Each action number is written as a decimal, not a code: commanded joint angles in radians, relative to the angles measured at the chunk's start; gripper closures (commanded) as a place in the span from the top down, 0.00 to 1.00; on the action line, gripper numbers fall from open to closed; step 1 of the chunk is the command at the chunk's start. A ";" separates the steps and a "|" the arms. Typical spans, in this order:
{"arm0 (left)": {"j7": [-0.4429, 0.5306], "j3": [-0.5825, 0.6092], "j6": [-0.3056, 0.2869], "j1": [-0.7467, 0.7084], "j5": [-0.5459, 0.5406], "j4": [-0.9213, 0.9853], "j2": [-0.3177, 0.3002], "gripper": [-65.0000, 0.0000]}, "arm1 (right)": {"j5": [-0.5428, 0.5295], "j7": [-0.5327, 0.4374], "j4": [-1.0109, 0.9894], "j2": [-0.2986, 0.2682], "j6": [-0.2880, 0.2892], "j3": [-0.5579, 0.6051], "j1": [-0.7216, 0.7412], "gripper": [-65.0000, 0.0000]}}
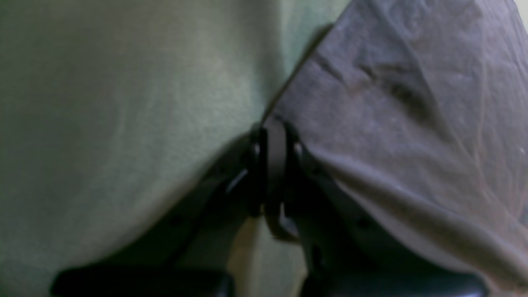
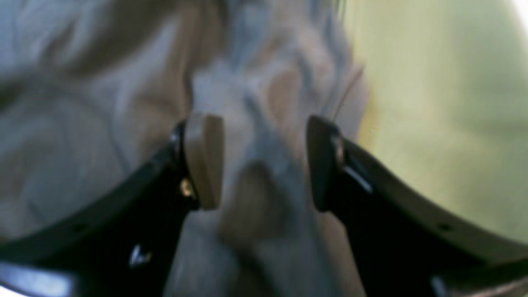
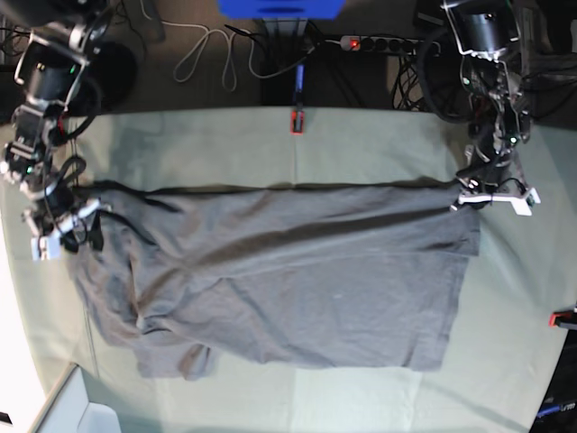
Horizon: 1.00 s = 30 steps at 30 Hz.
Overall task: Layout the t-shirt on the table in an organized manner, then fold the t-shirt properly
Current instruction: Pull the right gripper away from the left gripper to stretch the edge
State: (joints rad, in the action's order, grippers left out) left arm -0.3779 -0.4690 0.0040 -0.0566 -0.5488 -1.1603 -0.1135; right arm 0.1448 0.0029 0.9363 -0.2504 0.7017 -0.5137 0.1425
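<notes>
Pinching the plain grey cotton t-shirt (image 3: 288,280) at its 3 o'clock corner, my left hand (image 1: 274,165) is clamped; my right hand (image 2: 264,163) spreads at 9 o'clock on the mint-green clothed table (image 3: 361,144).

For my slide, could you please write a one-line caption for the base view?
Grey t-shirt spread on the green table, one end effector at each end.

Base view: overhead, looking down on whole table (image 3: 361,135). Both wrist views: close, blurred, sharing the t-shirt (image 3: 288,271) edges with base.
</notes>
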 commanded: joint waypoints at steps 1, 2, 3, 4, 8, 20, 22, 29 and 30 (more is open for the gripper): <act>-0.005 0.002 -0.002 0.010 -0.006 -0.010 -0.004 0.00 | -0.021 -0.036 0.017 -0.019 -0.004 -0.006 0.012 0.44; -0.005 0.002 -0.002 0.018 -0.006 -0.010 -0.004 0.00 | -0.021 -0.036 0.017 -0.019 -0.004 -0.006 0.009 0.44; -0.005 0.002 -0.002 0.019 -0.004 -0.010 -0.004 0.00 | -0.021 -0.030 0.016 -0.017 -0.004 -0.006 0.009 0.44; -0.005 0.002 -0.002 0.021 -0.001 -0.010 -0.004 0.00 | -0.021 -0.028 0.011 -0.017 -0.004 -0.006 0.007 0.44; -0.005 0.002 -0.002 0.021 -0.001 -0.010 -0.004 0.00 | -0.020 -0.034 -0.061 -0.020 -0.004 -0.006 0.015 0.43; -0.007 0.003 -0.003 0.014 -0.006 -0.068 -0.035 0.00 | -0.037 -0.039 -0.030 -0.022 -0.004 -0.098 -0.027 0.00; -0.007 0.003 -0.003 0.013 0.003 -0.096 -0.036 0.00 | -0.061 -0.039 0.019 -0.020 -0.004 -0.125 -0.059 0.00; -0.007 0.003 -0.003 0.013 -0.004 -0.139 -0.064 0.00 | -0.130 -0.037 0.128 -0.019 -0.004 -0.135 -0.149 0.00; -0.007 0.002 -0.003 0.013 -0.004 -0.137 -0.064 0.00 | -0.130 -0.037 0.131 -0.017 -0.004 -0.135 -0.159 0.00</act>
State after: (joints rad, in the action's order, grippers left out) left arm -0.4156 -0.4603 -0.0036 -0.0547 -0.5552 -1.2793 -0.1631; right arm 0.0269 -0.0086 1.0492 -0.2466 0.7021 -0.6403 -0.0227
